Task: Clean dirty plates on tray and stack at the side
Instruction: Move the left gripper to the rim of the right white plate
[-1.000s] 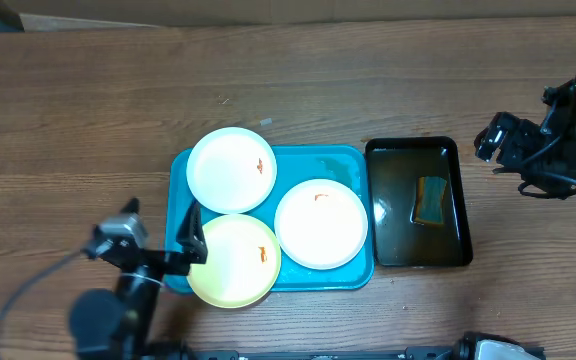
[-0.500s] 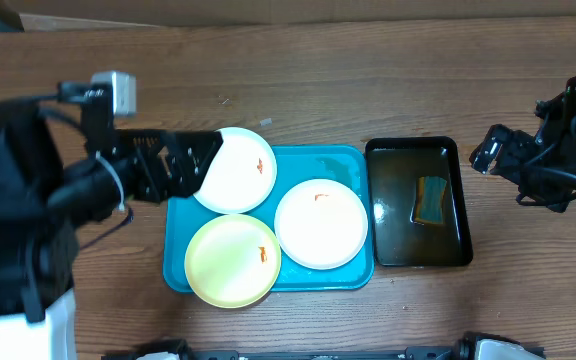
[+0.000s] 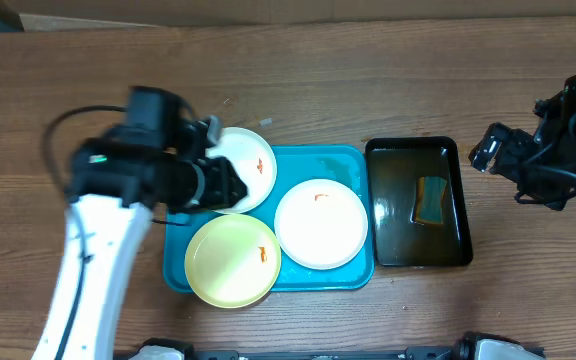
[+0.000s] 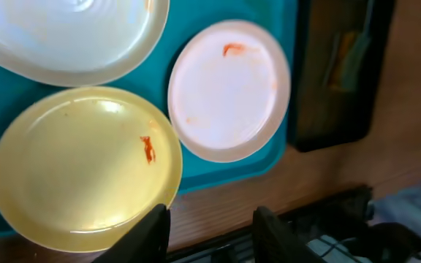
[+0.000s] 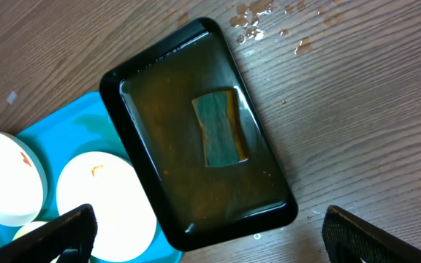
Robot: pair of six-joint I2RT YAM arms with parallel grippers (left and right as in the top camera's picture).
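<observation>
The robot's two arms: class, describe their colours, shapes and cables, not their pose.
The left arm has a long white link, blocky black joint housings and a thin black cable loop. The right arm is black and knobbly, with a pale link at the frame edge and a black cable. The left hand's fingers and the right hand's fingers are plain black.

This is a robotics lab bench set up for a dish-cleaning trial. A brown wood-grain table (image 3: pixel 368 80) carries a staged washing-up set. On it is a large turquoise rectangular plastic tray (image 3: pixel 333 157) holding three round plastic plates (image 3: pixel 320 225) marked with small orange-red smears. Just beside that is a black rectangular tray of water (image 3: pixel 410 141) with a greenish sponge (image 3: pixel 431 200) lying in it. Two machine arms with exposed black joints and loose cables, the left arm (image 3: pixel 93 260) and the right arm (image 3: pixel 558 145), stand over the table from either side.
</observation>
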